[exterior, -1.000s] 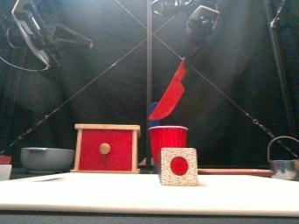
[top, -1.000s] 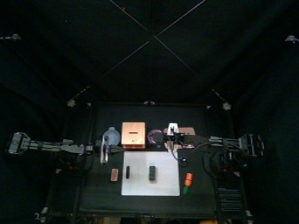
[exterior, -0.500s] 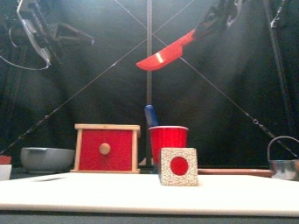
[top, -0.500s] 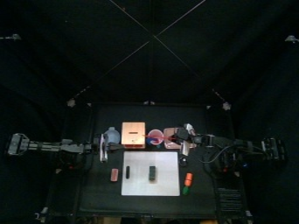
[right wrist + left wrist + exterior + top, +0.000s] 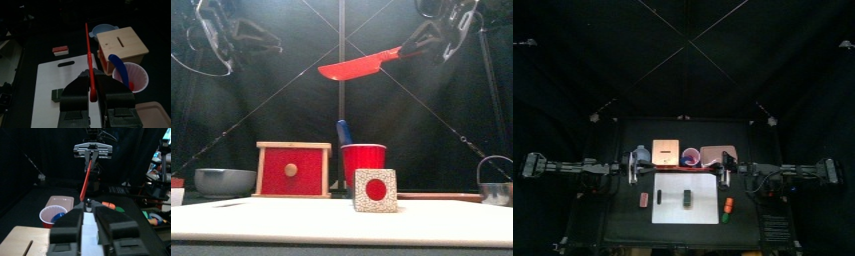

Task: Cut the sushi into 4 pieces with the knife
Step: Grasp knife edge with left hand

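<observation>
Right gripper [image 5: 92, 81] clenched on handle of red toy knife [image 5: 358, 66], held high, blade roughly level. Dark green toy sushi roll [image 5: 687, 198] lies on white cutting board [image 5: 669, 190] near table [image 5: 748, 203] front edge, well below gripper, untouched.

Two slim black jointed arms are shown, the left arm [image 5: 573, 168] and the right arm [image 5: 787, 172]. The left gripper [image 5: 88, 213] is formed of two blocky black jaws; the right gripper [image 5: 91, 155] is capped by a silver cross-plate.
</observation>
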Tool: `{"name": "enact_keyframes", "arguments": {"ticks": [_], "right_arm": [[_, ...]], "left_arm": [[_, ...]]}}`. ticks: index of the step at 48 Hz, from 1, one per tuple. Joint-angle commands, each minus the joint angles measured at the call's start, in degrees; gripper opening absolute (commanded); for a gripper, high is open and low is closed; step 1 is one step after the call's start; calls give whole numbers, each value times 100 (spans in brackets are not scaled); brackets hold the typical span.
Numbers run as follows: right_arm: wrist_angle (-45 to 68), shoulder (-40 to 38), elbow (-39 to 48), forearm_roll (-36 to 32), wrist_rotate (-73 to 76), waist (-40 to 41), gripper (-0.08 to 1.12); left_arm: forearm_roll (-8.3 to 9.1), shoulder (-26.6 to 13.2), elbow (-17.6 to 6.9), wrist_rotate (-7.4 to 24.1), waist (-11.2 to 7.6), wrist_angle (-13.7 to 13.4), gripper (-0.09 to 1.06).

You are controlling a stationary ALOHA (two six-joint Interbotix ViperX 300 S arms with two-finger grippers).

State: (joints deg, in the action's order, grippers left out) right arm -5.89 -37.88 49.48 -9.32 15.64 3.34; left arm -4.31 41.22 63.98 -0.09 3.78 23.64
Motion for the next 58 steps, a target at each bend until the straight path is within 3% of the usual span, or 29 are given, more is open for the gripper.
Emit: {"name": "enact_keyframes", "arguments": {"ticks": [1, 8, 14, 35, 58], "right_arm": [[308, 105, 35, 35, 9, -79, 33], [334, 272, 53, 53, 9, -176, 29], [334, 378, 9, 79, 9, -255, 29], [343, 413, 9, 79, 9, -264, 29], [334, 563, 18, 79, 9, -246, 29]], "left_arm": [[0, -141, -483, 0, -18, -571, 87], [44, -431, -949, 26, -62, -1450, 99], [79, -773, -1195, 18, -88, -1784, 98], [185, -1951, -1679, 26, -193, -1802, 98], [413, -2435, -1898, 26, -237, -1600, 95]]}}
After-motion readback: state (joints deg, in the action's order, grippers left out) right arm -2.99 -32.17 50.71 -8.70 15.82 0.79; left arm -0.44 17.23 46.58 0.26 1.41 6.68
